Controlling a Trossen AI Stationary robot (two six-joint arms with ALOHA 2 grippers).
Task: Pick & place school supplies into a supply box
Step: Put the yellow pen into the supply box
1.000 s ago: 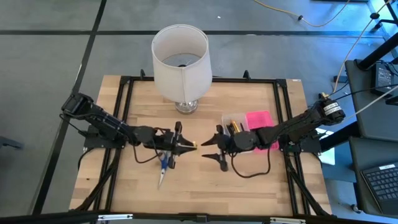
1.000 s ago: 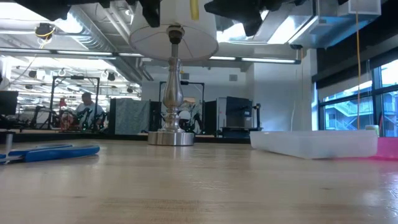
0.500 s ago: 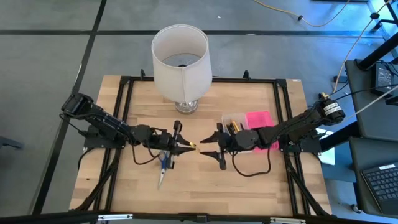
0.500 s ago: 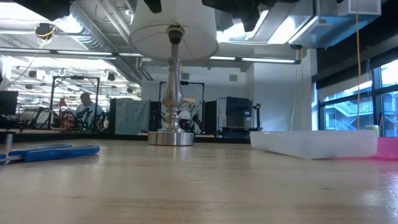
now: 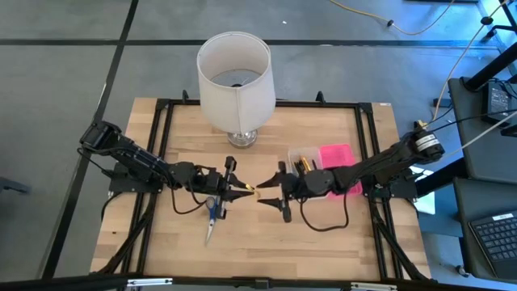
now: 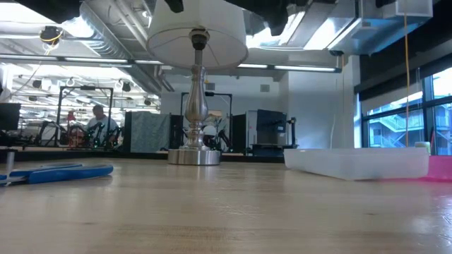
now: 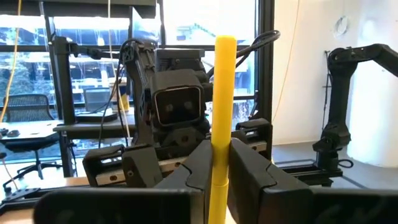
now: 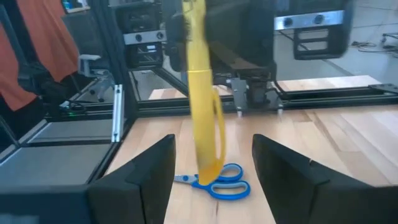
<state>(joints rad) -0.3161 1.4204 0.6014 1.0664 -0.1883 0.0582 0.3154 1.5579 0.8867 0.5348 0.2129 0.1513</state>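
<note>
My left gripper [image 5: 239, 191] is at mid-table, shut on a yellow pen [image 7: 222, 93] that stands about upright above the blue-handled scissors [image 5: 212, 215]. The scissors lie flat on the wood. My right gripper [image 5: 269, 196] faces the pen from the table's right, open. In the right wrist view the pen [image 8: 202, 99] shows in the gap between its two fingers, and I see no touch. The supply box [image 5: 305, 159], clear with a pink lid [image 5: 336, 154] beside it, sits on the table under the right arm with dark pens inside. My left gripper pinches the pen's shaft [image 7: 222, 140] between its two fingers [image 7: 202, 168]. The fingers come about level from the table's left and lie across the pen. The pen stands upright, one end above the fingers and the other [image 8: 211, 168] below, clear of the table.
A white lamp [image 5: 235, 79] on a metal foot [image 6: 194, 156] stands at the table's far middle. A black frame [image 5: 161, 145] runs round the wooden top. Bare wood lies toward the near edge.
The pen's lower end showed at the top of the low view a second ago and has now gone up out of it. My right gripper has edged toward the pen and tipped upward a little. The scissors and the box have not moved.
</note>
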